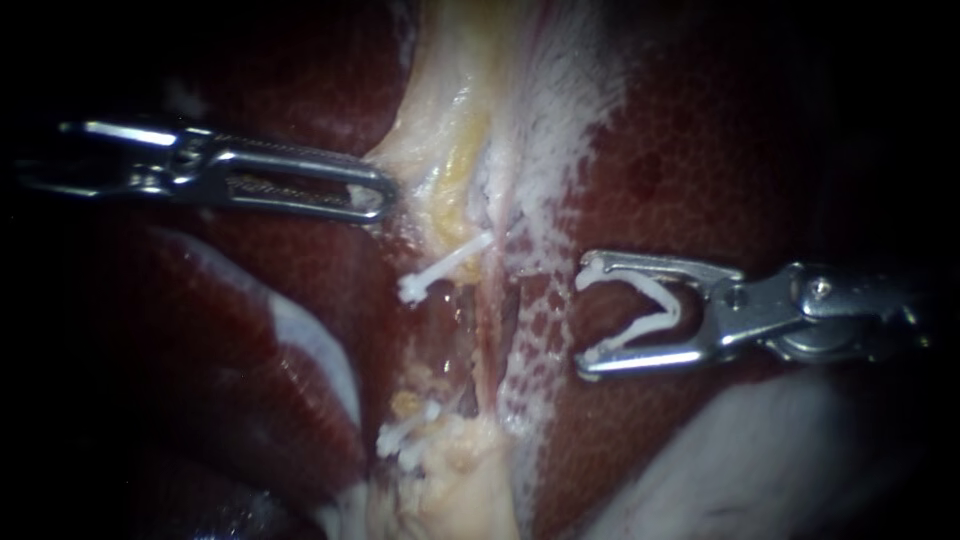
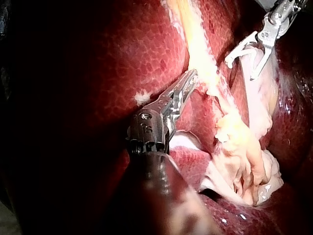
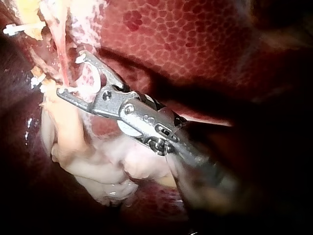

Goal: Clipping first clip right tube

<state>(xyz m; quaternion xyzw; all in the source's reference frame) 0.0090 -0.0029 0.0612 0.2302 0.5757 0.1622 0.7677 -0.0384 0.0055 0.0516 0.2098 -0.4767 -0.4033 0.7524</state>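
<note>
pale tissue strip (image 1: 440, 150) pinched by left instrument (image 1: 372, 198), left of right tube (image 1: 488, 320); likely held for tension. placed clip (image 1: 445, 268) seated just left of tube. right instrument (image 1: 585, 320) kept spread near tube's right, loaded clip (image 1: 650, 315) carried against both jaws; tube not yet enclosed, liver (image 1: 700, 150) behind.

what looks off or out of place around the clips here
Nothing stands out. An upper white clip and a lower white clip sit on the pale tissue, and the right instrument carries an open clip.
</note>
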